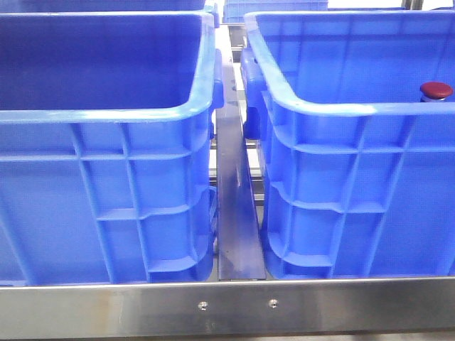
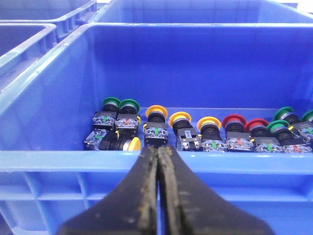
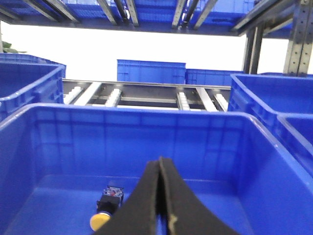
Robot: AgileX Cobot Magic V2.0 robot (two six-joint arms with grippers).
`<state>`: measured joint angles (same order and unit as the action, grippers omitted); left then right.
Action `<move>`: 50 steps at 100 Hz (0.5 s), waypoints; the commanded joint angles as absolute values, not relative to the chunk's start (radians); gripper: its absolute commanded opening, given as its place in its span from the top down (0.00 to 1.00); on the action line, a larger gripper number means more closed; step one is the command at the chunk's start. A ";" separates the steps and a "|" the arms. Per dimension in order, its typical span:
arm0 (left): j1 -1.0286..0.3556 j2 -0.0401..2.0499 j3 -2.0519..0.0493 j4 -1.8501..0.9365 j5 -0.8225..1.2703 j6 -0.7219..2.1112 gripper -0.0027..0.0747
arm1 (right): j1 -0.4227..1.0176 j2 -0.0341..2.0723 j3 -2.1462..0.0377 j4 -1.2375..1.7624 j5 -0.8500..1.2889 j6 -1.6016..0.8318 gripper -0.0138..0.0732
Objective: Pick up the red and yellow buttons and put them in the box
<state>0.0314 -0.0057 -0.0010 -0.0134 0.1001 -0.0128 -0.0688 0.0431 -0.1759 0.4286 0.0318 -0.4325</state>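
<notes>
Two large blue crates fill the front view, the left crate and the right crate, side by side with a metal divider strip between them, behind a steel front rail. Neither arm shows there; only one red button cap peeks over the right crate's rim.

The left wrist view alone shows a stocked crate with a row of buttons on its floor: green ones, yellow ones and red ones. The left gripper has its black fingers pressed together with nothing between them; it sits at the crate's near rim, the yellow and red buttons beyond and below its tips, apart from it.

The right wrist view alone shows the box, holding one yellow button. The right gripper is likewise closed and empty, above that box, with the button just beside its fingers.
</notes>
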 commanded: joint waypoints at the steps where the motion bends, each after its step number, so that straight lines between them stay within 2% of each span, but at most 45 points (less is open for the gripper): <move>1: 0.031 -0.036 0.019 -0.017 0.010 -0.012 0.99 | -0.075 0.057 -0.186 0.116 -0.039 -0.138 0.92; 15: 0.031 -0.036 0.019 -0.017 0.010 -0.012 0.99 | -0.080 0.057 -0.093 -0.099 -0.152 0.135 0.92; 32: 0.031 -0.036 0.019 -0.017 0.010 -0.012 0.99 | -0.085 0.037 0.038 -0.133 -0.310 0.154 0.92; 50: 0.031 -0.036 0.019 -0.017 0.010 -0.012 0.99 | -0.115 -0.031 0.034 -0.139 -0.193 0.154 0.92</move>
<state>0.0314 -0.0057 -0.0010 -0.0134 0.0978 -0.0128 -0.1037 -0.0092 0.0285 -0.1222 -0.1497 0.1455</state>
